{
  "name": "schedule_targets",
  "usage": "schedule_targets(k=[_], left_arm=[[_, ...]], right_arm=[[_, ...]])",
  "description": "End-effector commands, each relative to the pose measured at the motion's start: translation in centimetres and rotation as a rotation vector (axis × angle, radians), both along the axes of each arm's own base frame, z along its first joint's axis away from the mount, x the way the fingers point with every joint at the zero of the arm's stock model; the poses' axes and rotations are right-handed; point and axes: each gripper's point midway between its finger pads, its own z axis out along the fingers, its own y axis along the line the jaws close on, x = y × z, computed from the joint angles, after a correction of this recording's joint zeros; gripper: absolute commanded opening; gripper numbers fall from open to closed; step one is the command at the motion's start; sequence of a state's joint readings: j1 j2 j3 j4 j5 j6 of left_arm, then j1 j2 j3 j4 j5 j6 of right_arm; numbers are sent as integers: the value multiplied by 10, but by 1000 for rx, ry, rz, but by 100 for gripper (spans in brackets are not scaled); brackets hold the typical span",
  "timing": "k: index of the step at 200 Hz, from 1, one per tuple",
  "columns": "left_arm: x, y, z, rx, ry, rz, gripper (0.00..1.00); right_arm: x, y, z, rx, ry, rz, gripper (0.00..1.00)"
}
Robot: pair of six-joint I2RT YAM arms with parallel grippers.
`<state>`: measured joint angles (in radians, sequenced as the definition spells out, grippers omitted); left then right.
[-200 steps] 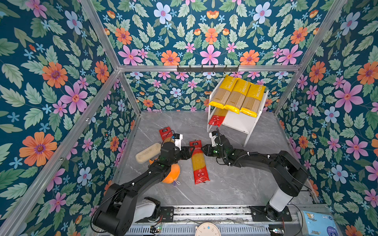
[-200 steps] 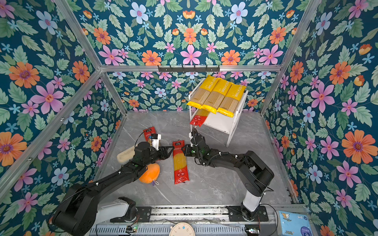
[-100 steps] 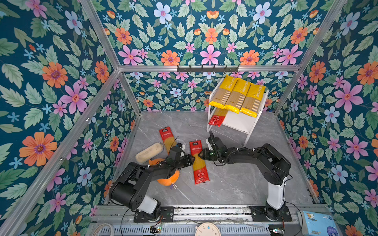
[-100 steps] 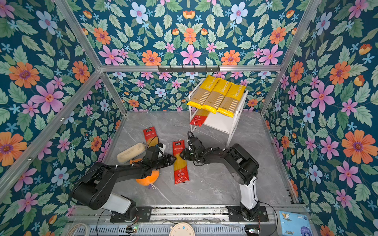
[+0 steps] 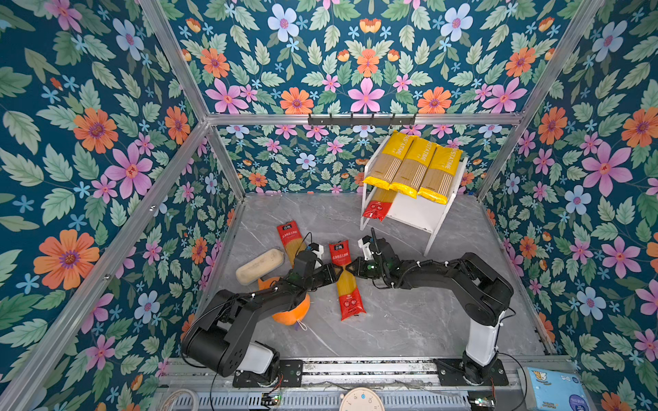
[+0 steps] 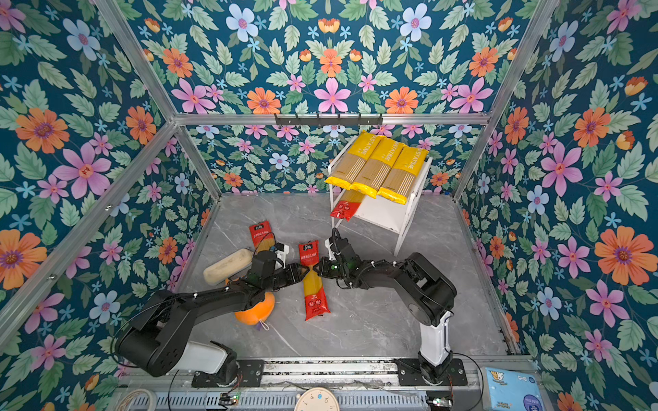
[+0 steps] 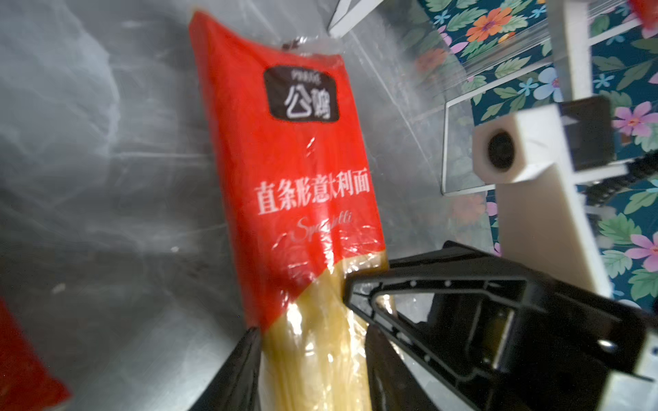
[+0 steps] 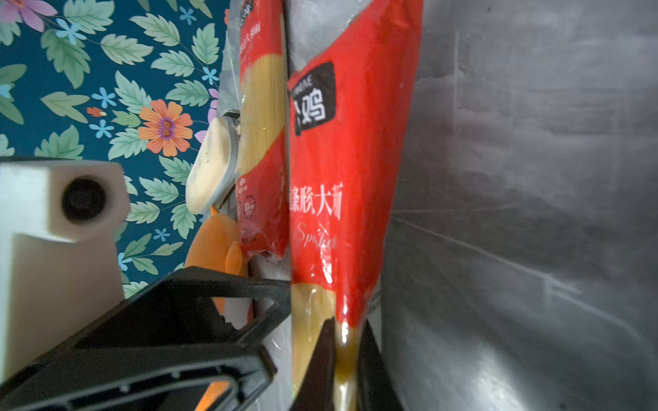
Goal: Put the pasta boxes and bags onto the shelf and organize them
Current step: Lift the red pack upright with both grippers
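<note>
A red-ended pasta bag (image 5: 346, 284) with a clear middle lies on the grey floor between my two arms. My left gripper (image 7: 313, 341) straddles its noodle middle, a finger pressed on each side. From the opposite side my right gripper (image 8: 347, 331) is shut on the bag's edge. In both top views the two grippers (image 5: 334, 275) (image 5: 351, 271) meet at the bag. A second red-ended bag (image 5: 289, 237) lies left of it, partly under my left arm. The white shelf (image 5: 420, 213) holds three yellow packs (image 5: 413, 167) on top and a red-ended bag (image 5: 378, 207) on its lower board.
A beige loaf-like object (image 5: 260, 265) and an orange plush toy (image 5: 290, 313) lie under and beside my left arm. Floral walls with metal frame bars enclose the floor. A black hook rail (image 5: 361, 119) runs along the back. A blue packet (image 5: 552, 389) sits outside at front right.
My right jaws have closed on the bag's edge. My left jaws have narrowed round the bag's middle, and the left arm has dropped lower.
</note>
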<state>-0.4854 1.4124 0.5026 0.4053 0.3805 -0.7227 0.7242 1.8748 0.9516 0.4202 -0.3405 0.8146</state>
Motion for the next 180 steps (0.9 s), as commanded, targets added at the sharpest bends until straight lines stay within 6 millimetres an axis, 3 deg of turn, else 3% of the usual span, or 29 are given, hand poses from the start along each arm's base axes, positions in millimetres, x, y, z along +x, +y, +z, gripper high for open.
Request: schedule_targets(k=[1,48,74,79,129,180], left_arm=[[1,3,9,35,-35,-23,50],[4,8,37,13,-93,-39,51],[0,5,63,-104,-164,-75,53],[-2,4,69,-133,-184,-85,54],[-18,-9,117,-314,-341,-182,69],[-41,-26,145,-405,-427,-281,76]], right_arm=[[4,4,27,65,-96,9,7],[2,-5,67,105,-222,-3,3],[-1,-9,92,135,-309,4,2],[-2,-11,113,165,-353,3,1],[-15,-12,198,302,-576,52,0],[-29,-13,254,408,-690,100,0]])
